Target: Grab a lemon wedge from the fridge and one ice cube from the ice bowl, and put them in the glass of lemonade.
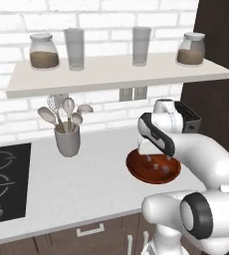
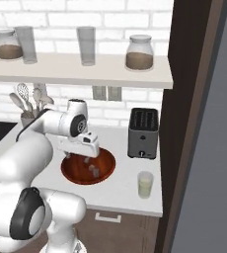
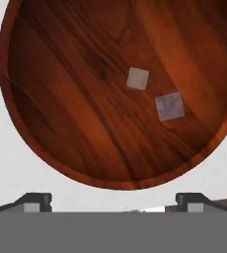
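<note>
Fingertips [image 3: 36, 201] of the gripper [image 3: 114, 201] stood wide apart and empty — poised above the bowl [image 3: 61, 123], likely to take one ice cube [image 3: 169, 106] just beneath; the other cube [image 3: 137, 78] sat beside it. Lemonade [image 2: 145, 185] waited off to one side on the surface [image 2: 123, 190].

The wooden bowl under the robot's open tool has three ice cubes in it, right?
Not quite: the wooden bowl holds two ice cubes, not three. The hand view shows one ice cube and a second ice cube close beside it. The rest stands: the tool is open above the bowl.
</note>
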Tool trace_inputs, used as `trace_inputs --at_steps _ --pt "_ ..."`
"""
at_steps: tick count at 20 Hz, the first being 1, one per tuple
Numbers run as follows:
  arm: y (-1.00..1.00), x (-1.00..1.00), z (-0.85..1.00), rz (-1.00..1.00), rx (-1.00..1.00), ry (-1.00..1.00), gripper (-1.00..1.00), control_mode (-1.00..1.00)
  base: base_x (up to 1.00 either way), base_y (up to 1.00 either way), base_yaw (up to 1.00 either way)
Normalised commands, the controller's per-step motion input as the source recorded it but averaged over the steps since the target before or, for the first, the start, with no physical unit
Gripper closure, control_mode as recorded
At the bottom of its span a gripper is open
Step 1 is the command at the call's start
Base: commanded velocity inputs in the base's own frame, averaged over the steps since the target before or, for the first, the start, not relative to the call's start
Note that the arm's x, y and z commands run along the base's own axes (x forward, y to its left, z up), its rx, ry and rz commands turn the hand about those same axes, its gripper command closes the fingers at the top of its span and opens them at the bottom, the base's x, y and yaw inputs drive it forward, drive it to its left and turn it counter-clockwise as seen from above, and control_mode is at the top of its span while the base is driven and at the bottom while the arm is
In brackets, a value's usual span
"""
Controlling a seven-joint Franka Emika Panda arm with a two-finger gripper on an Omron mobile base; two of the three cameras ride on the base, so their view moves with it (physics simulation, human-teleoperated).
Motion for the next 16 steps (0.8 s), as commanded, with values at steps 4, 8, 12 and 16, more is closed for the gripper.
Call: trace_inputs --at_steps 4,8,12,16 --pt "0.00 0.40 -0.33 0.00 0.00 -0.14 -1.00 -1.00 0.00 0.00 0.00" --pt "-0.03 0.35 -0.22 0.00 0.00 -0.01 -1.00 -1.00 0.00 0.00 0.00" --pt "-0.25 0.23 -0.24 0.00 -0.01 0.02 -1.00 -1.00 0.00 0.00 0.00" --pt "-0.10 0.00 -0.27 0.00 -0.01 0.01 -1.00 -1.00 0.00 0.00 0.00"
